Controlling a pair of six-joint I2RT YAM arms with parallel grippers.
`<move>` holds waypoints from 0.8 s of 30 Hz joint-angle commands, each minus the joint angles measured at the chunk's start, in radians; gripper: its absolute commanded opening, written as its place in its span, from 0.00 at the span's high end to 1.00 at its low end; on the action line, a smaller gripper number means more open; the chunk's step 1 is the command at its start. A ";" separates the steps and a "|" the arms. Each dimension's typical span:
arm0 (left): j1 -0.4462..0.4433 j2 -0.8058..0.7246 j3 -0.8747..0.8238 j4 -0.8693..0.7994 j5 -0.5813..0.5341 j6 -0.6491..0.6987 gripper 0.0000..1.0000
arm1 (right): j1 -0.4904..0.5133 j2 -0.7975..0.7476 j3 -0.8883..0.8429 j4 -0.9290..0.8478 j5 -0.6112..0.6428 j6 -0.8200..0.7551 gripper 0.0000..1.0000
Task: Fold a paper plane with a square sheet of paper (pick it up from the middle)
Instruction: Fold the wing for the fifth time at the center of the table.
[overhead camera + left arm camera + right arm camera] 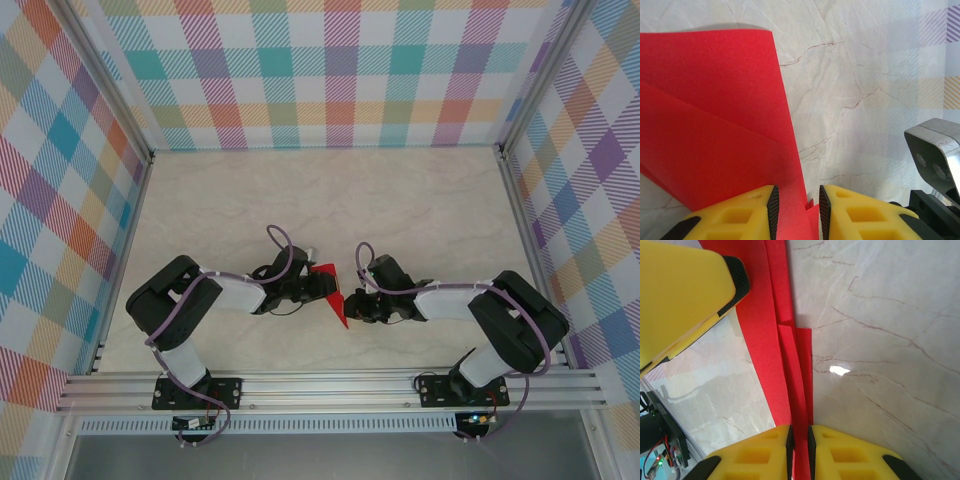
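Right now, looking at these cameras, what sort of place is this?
Probably a robot lab work cell: left arm and right arm bolted to an aluminium rail, a marble-look tabletop, and checked panel walls boxing it in.

- top view: folds on the red paper [338,303] too small to read.
- left wrist: paper runs off the left edge, its bottom hidden between the left gripper [796,200] pads.
- right wrist: paper cut off up top, lower end buried in the right gripper [799,436].

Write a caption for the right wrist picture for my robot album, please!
Right end effector pinching the folded red paper on edge, with the marbled table behind.
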 commanded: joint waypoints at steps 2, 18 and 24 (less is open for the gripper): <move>-0.013 0.076 0.017 -0.026 0.005 0.015 0.70 | 0.026 0.038 0.025 -0.167 0.059 -0.024 0.84; -0.012 0.090 0.029 -0.056 0.006 0.017 0.70 | 0.134 0.075 0.102 -0.369 0.219 -0.032 0.85; -0.013 0.089 0.024 -0.059 0.008 0.018 0.70 | 0.133 -0.071 0.120 -0.400 0.238 -0.041 0.83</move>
